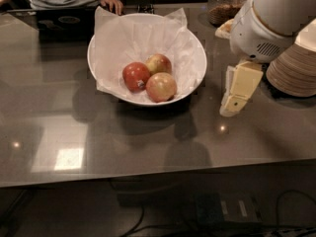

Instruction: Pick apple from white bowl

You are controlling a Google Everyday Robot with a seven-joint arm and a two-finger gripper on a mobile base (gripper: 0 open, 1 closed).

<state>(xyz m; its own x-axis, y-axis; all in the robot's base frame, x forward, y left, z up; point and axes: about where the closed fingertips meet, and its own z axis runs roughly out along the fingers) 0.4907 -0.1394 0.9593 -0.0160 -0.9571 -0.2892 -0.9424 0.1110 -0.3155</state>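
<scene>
The large white bowl (195,46), lined with crinkled white paper, stands on the dark grey table. Three apples lie in it. The deep red apple (135,75) with a small sticker is on the left. Two paler yellow-and-red apples (160,86) lie to its right and behind it. My gripper (236,98) hangs from the white arm at the right, just past the bowl's right rim and above the table. It holds nothing.
Stacks of beige paper plates (296,68) stand at the right edge behind the arm. A glass jar (224,4) stands at the back right. A person's hand (113,4) and a laptop (64,21) are at the far edge. The table's front edge (148,177) is near.
</scene>
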